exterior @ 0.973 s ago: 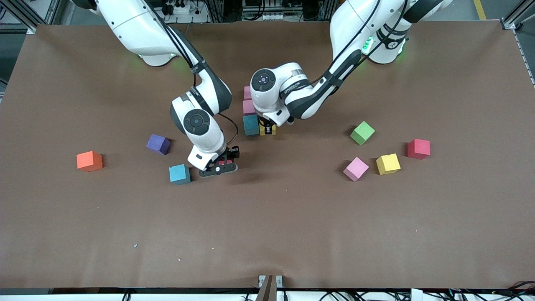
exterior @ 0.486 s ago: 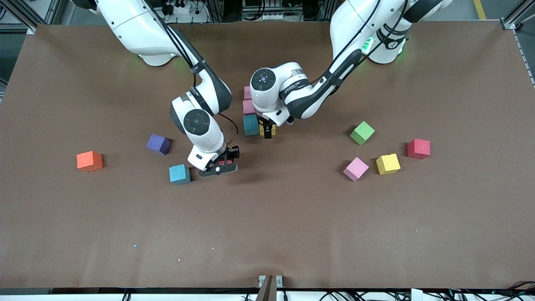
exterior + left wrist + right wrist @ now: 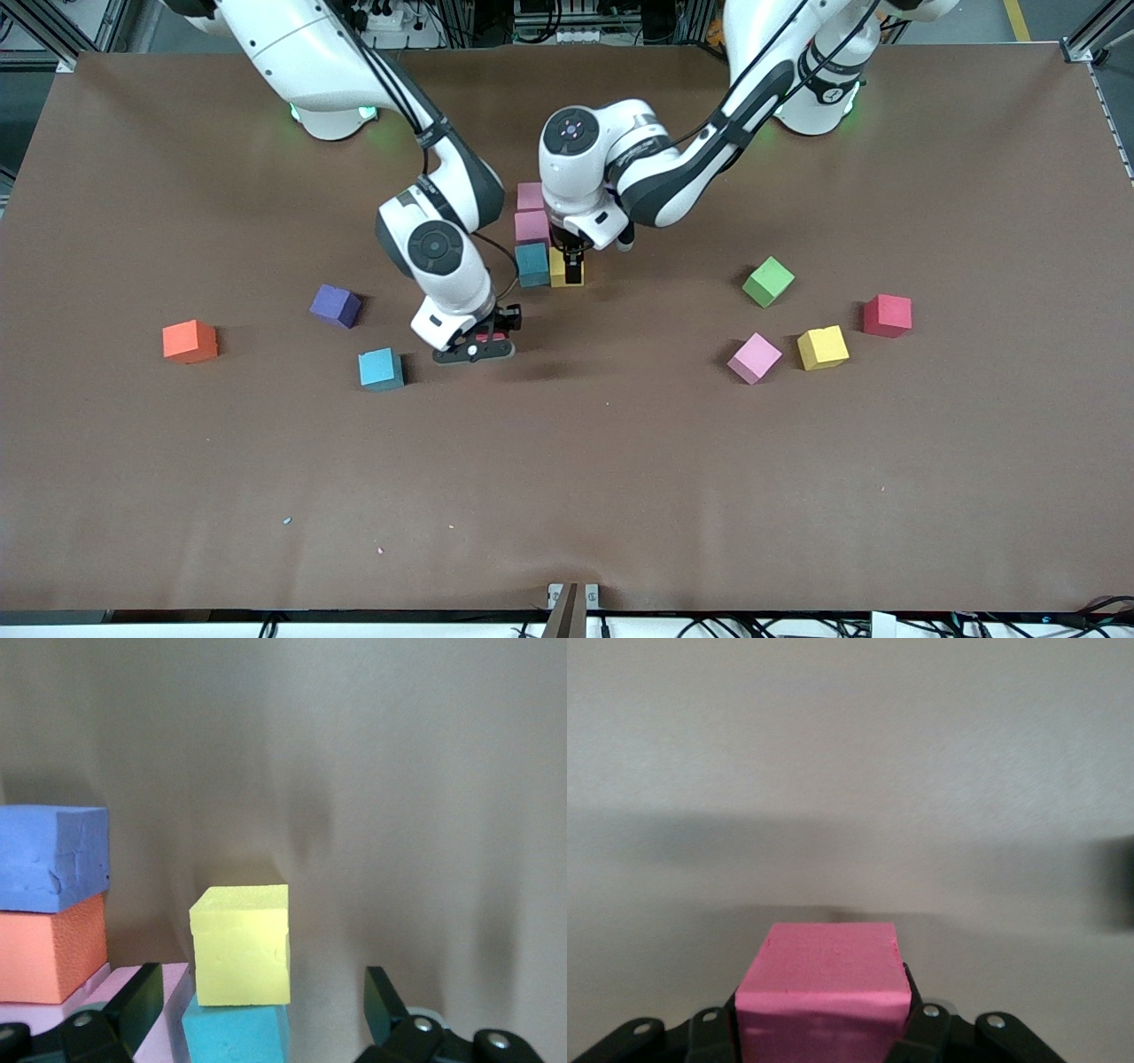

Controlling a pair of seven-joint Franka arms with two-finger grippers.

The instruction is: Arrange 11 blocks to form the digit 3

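The left end effector [image 3: 573, 263] hangs just above the yellow block [image 3: 562, 268], its fingers [image 3: 133, 1005] spread apart on either side and touching nothing, so that block sits free on the counter [image 3: 620, 461]. It lies against the cyan block [image 3: 532, 264], which touches a pink block [image 3: 532, 227] with another pink one [image 3: 530, 196] next in line, farther from the front camera; these four and an orange and a blue block look like the start of the digit 3, packed side to side so the figure reads as one shape.

The right end effector [image 3: 478, 347] is clamped on a red block [image 3: 824, 992], held off the counter near a loose cyan block [image 3: 381, 368], probably to be carried to the figure.

Purple [image 3: 336, 306] and orange [image 3: 190, 341] blocks wait toward the right arm's end; green [image 3: 768, 281], pink [image 3: 754, 357], yellow [image 3: 822, 346] and red [image 3: 887, 315] ones toward the left arm's end.
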